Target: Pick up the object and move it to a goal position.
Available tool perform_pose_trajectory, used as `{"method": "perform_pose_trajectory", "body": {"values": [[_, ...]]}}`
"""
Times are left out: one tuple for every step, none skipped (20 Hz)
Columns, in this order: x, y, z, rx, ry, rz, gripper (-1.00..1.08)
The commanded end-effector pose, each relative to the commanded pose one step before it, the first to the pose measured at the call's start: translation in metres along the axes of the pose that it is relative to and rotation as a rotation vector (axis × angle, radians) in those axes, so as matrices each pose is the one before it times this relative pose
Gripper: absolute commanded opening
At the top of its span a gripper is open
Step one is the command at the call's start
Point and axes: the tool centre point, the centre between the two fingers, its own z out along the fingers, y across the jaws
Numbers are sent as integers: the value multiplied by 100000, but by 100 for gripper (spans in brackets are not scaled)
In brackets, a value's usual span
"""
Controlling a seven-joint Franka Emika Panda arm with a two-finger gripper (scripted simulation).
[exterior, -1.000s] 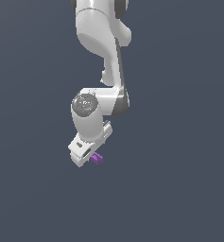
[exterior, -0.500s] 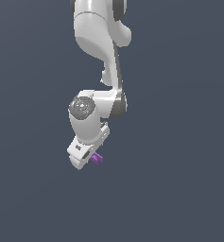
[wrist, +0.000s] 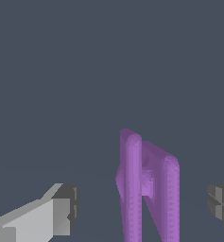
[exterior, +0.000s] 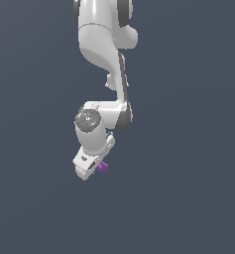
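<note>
The object (wrist: 149, 189) is a bright purple piece with two upright bars and a notched middle. In the wrist view it stands between my two fingers, with a clear gap to each. One grey fingertip (wrist: 66, 208) is far off on one side and the other fingertip (wrist: 219, 201) on the other side. My gripper (wrist: 142, 202) is open around the object and does not touch it. In the exterior view the white hand (exterior: 88, 163) points down and the object (exterior: 103, 167) peeks out at its right side, with the gripper (exterior: 96, 169) low over it.
The white arm (exterior: 101, 44) comes down from the top of the exterior view. Only a plain dark grey-blue ground (exterior: 188, 198) shows around it. No goal marker shows.
The wrist has sunk a little and the hand has settled slightly lower around the purple object. The object has not moved.
</note>
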Motion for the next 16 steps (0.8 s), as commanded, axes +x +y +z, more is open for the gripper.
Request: {"method": "perform_pose_trajectory", "body": {"values": [[-52,-56,1336,66,-28,-93,100],[29,-20,361,-4,7,-84,100],[-12,13,279,0,0,0,100],[-1,20,192,0,0,0,100],[10,27,105,0,0,0,100],[21,35,17,0,0,0,100],[25,35,-50,0,0,0,100],[9,11,-26,0,0,0,100],[0,0,0,0,0,0,-100],[0,0,0,0,0,0,-100],[0,0,0,0,0,0,-100],[0,0,0,0,0,0,-100],[0,0,0,0,0,0,-100],[0,0,0,0,0,0,-100],[0,0,0,0,0,0,-100],[0,0,0,0,0,0,-100]]}}
